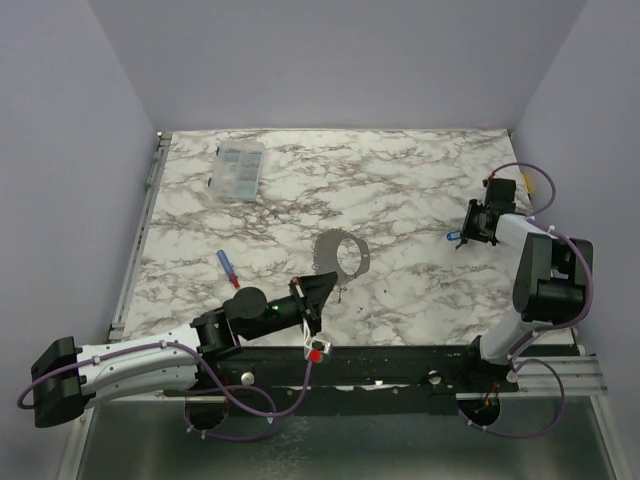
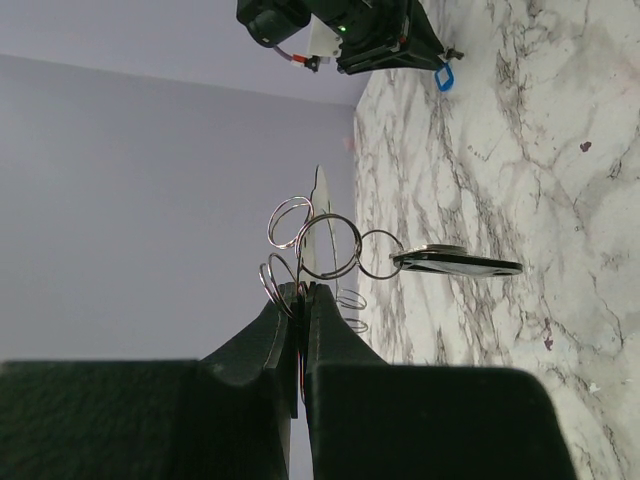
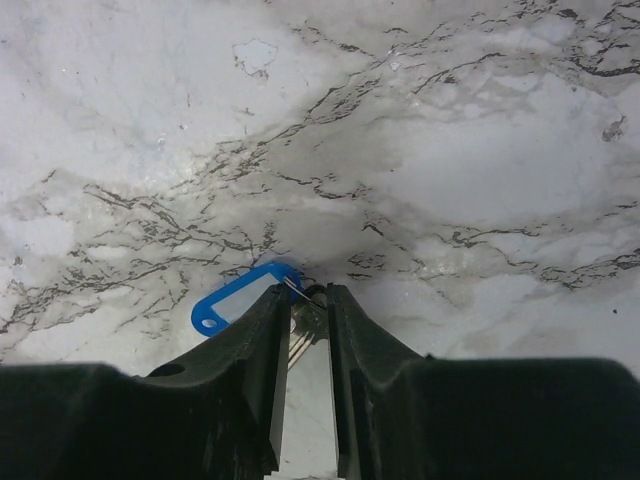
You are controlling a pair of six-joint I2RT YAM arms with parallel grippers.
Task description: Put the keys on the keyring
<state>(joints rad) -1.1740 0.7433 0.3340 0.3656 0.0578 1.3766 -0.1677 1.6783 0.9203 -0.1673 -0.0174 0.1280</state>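
Observation:
The keyring (image 1: 320, 248) is a large grey ring at the table's middle, just beyond my left gripper (image 1: 325, 283). In the left wrist view the keyring (image 2: 480, 268) shows nearly edge-on, joined by small wire loops (image 2: 330, 245) to my left gripper (image 2: 303, 290), which is shut on one loop. My right gripper (image 1: 465, 238) is at the right side of the table. In the right wrist view it (image 3: 308, 295) is closing on a metal key (image 3: 305, 335) with a blue plastic tag (image 3: 235, 300). The tag also shows in the top view (image 1: 452, 238).
A clear compartment box (image 1: 238, 168) stands at the back left. A slim blue and red piece (image 1: 228, 268) lies on the table left of my left gripper. Grey walls close in the table on three sides. The right arm with its blue tag (image 2: 444, 78) shows in the left wrist view.

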